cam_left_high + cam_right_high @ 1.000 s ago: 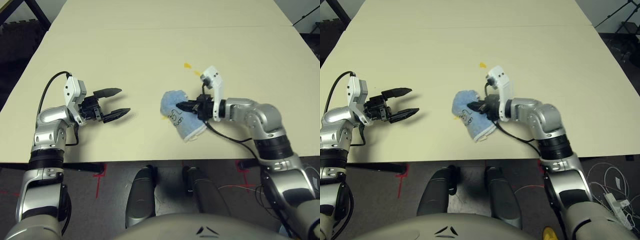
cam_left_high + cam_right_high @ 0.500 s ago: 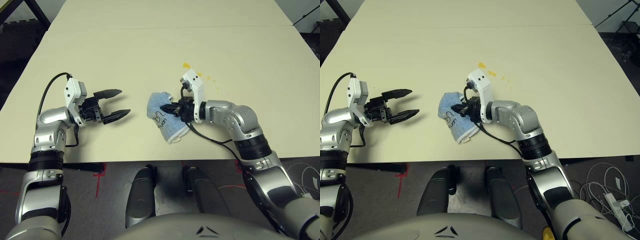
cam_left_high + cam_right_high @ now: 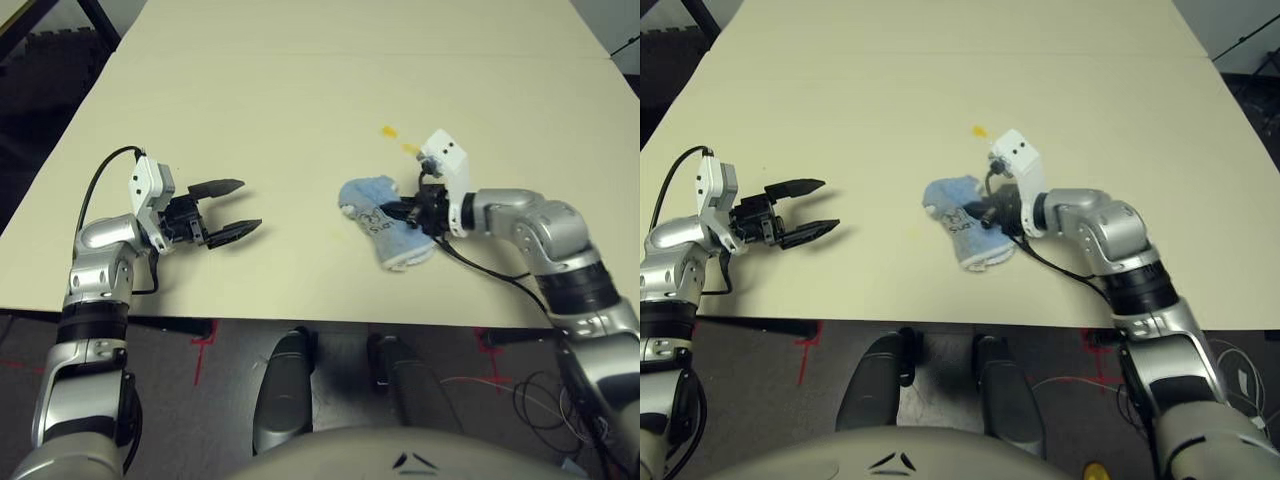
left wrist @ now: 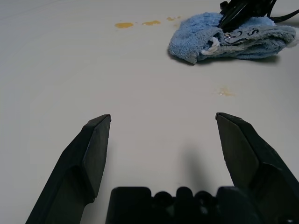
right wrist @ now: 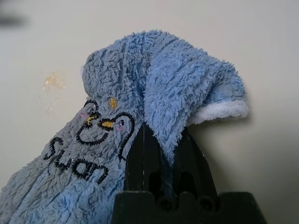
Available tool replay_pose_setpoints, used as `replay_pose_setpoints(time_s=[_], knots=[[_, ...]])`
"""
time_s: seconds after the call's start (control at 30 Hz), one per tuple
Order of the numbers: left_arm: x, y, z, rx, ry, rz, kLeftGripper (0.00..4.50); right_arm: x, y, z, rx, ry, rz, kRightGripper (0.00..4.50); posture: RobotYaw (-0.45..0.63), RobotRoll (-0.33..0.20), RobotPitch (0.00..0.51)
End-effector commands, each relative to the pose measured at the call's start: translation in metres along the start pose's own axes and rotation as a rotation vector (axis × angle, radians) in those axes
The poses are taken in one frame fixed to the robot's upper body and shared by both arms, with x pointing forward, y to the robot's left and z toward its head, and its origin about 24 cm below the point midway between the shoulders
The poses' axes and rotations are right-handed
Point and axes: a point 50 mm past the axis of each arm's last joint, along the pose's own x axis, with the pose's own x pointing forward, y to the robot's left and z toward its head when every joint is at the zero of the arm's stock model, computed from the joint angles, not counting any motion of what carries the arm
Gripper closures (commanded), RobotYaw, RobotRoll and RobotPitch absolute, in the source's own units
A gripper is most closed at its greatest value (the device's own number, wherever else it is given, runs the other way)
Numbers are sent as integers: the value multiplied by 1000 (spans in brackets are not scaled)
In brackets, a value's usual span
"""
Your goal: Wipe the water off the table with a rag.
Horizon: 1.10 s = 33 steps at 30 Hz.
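Note:
The light-blue rag (image 3: pixel 383 218) lies bunched on the cream table (image 3: pixel 300 110), its dark doodle and lettering facing up. My right gripper (image 3: pixel 405 212) is shut on a fold of the rag (image 5: pixel 154 84) and presses it to the tabletop. Just beyond the rag are yellow-orange water splotches (image 3: pixel 388 131), and a faint smear (image 4: pixel 225 92) lies on its left side. My left gripper (image 3: pixel 250 204) hovers open low over the table, well to the left of the rag and holding nothing.
The table's front edge (image 3: pixel 300 318) runs just below both arms. A faint seam (image 3: pixel 350 55) crosses the far part of the tabletop. A black cable loops from my left wrist (image 3: pixel 100 170).
The right gripper dragged the rag left across the table, then back right towards the splotches. The left gripper stayed still and open. The camera view shifted slightly.

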Motion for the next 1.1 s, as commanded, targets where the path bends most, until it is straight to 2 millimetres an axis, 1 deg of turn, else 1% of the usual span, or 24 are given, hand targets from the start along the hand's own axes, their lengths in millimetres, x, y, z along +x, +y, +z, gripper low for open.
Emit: replay_pose_setpoints(time_s=[0.03,0.17,0.27,0.4,0.47,0.57,0.7,0.83,0.97,1.1], knots=[[3,-3,-4,-1,17,-20,0,-17,-15,-1,26,-7,-66,4494,192,0,224],[4,-2,-5,-2,16,-24,0,-22,-15,21,87,-156,-18,4494,185,0,221],[6,-2,-5,-2,13,-27,0,-30,-15,49,149,-317,22,4494,176,0,216],[8,-1,-5,-1,10,-32,0,-42,-28,77,202,-470,-29,4494,170,0,214],[9,-1,-4,0,10,-34,0,-45,-35,83,217,-502,-73,4494,167,0,214],[10,0,-4,2,7,-36,0,-44,-49,82,211,-489,-174,4494,167,0,214],[11,0,-3,5,5,-38,0,-37,-68,72,222,-441,-315,4494,167,0,214],[11,0,-3,8,4,-35,0,-30,-82,61,231,-396,-393,4494,177,0,217],[9,-1,-2,8,4,-31,0,-20,-90,48,250,-337,-413,4494,183,0,219],[9,-1,-3,7,5,-28,0,-1,-91,38,266,-280,-386,4494,183,0,219]])
